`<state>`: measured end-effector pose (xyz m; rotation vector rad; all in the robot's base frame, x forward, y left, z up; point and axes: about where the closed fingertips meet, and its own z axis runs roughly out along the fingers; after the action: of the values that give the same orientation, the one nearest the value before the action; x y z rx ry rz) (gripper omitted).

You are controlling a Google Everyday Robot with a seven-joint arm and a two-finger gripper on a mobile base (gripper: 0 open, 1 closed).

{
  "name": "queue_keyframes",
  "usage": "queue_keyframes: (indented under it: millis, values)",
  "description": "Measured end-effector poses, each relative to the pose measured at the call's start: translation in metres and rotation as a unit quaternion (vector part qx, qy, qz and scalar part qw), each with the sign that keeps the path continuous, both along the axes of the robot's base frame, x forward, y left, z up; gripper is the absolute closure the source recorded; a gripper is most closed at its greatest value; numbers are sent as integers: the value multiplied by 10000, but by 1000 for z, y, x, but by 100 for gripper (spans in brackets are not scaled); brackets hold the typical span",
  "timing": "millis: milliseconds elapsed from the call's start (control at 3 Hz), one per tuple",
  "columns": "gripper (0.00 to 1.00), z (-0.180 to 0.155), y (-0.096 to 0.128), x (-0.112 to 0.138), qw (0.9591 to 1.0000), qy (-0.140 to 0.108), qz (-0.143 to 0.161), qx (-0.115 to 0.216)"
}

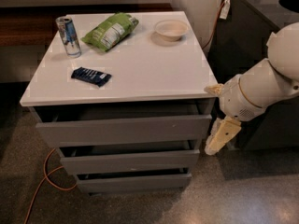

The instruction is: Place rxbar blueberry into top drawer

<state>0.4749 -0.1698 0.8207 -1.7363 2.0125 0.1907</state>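
Observation:
The rxbar blueberry [91, 76], a small dark navy bar, lies flat on the white table top [154, 69], left of centre and toward the front. The top drawer [124, 130] is pulled out a little, with a dark gap showing under the table edge. My gripper [222, 135] hangs at the right front corner of the cabinet, beside the top drawer's right end. It is at about table height, far from the bar, and holds nothing that I can see.
A silver-blue can [68, 36] stands at the back left, a green chip bag [110, 30] lies beside it, and a pale bowl [171, 30] sits at the back right. Two shallower drawers [128, 162] are below. An orange cable [44, 181] lies on the floor at left. A dark cabinet [261, 13] stands at right.

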Motion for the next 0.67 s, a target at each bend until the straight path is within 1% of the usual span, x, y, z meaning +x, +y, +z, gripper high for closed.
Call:
queue_keyframes:
  millis: [667]
  values:
    - [0,-5,5,-2,9999,73,91,-62]
